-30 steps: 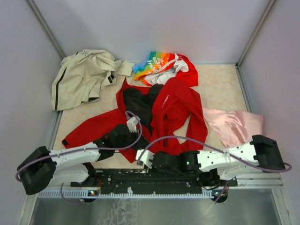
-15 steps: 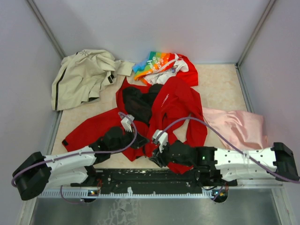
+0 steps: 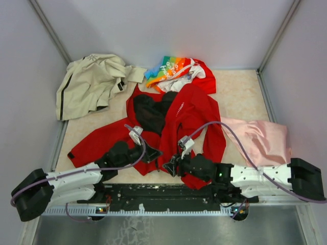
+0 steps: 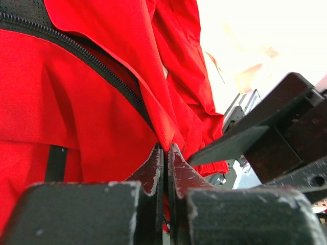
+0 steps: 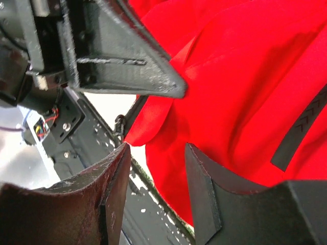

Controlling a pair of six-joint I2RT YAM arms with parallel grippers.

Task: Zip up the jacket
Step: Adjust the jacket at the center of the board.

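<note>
The table (image 3: 240, 97) is carrying four garments. The jacket (image 3: 196, 115), the largest of them, is lying spread open at the middle of the table, with its black lining facing up and one sleeve reaching out to the left.

The beige jacket (image 3: 89, 84) is lying crumpled beyond the jacket's left shoulder, well apart from the sleeve. The pink cloth (image 3: 255, 138) is lying just beside the jacket's right edge. The rainbow-printed garment (image 3: 173, 71) is lying bunched at the jacket's far end, touching its collar area.

Both arms are reaching low over the jacket's near hem.

The left gripper (image 4: 164, 150) is clenched, with its fingers pressed together on a fold of the jacket's red fabric at the hem. The dark zipper (image 4: 102, 71) is running diagonally across the fabric down toward that fold.

The right gripper (image 5: 156, 163) is released, with its jaws standing apart and grasping nothing. It is hovering at the jacket's near hem, just beside the left gripper.
</note>
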